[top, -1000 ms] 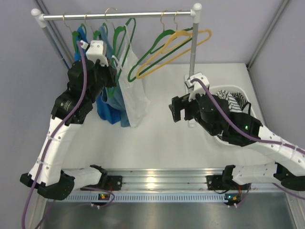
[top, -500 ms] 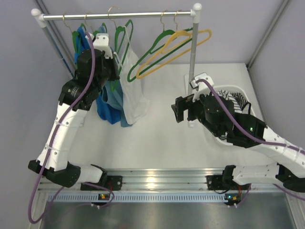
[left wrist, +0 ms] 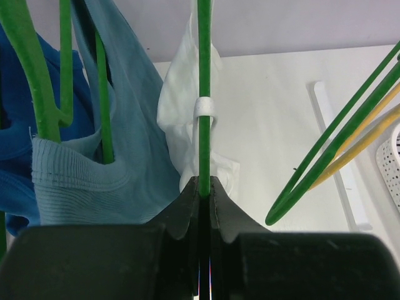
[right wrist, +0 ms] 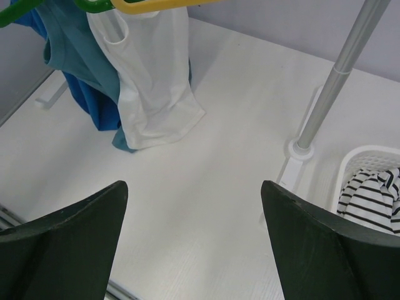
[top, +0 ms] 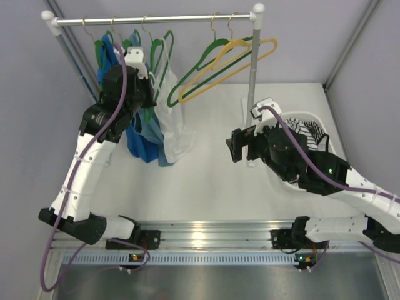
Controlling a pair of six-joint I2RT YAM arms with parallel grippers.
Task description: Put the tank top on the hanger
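The left end effector (left wrist: 204, 189) is clamped on the hanger (left wrist: 204, 75), apparently to steady it while the tank top (left wrist: 178, 106) drapes. The right end effector (right wrist: 194, 206) stands apart, fingers spread, holding nothing.

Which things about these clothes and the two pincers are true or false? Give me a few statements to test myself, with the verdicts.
1. The left pincer is clamped on a green hanger. True.
2. The right pincer grips the striped garment. False: it is open and holds nothing; the striped garment lies in the white basket.
3. The white tank top hangs next to the blue tops. True.
4. The yellow hanger carries a shirt. False: it hangs bare on the rail.
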